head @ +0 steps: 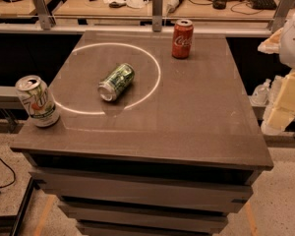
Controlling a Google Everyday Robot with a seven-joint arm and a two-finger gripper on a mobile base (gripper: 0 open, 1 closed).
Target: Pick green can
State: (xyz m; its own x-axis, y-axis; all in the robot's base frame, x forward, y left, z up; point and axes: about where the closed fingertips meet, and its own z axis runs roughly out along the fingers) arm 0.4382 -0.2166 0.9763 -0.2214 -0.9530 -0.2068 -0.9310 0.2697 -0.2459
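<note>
The green can (116,81) lies on its side on the grey table top (196,112), inside a white painted circle. Its silver end points to the front left. My gripper (281,104), pale yellow and white, hangs at the right edge of the view, beyond the table's right side. It is well away from the green can and holds nothing that I can see.
A white 7UP can (37,101) stands upright at the table's front left corner. A red Coca-Cola can (182,39) stands upright near the back edge. A rail and cluttered desks run behind the table. A cable lies on the floor at the left.
</note>
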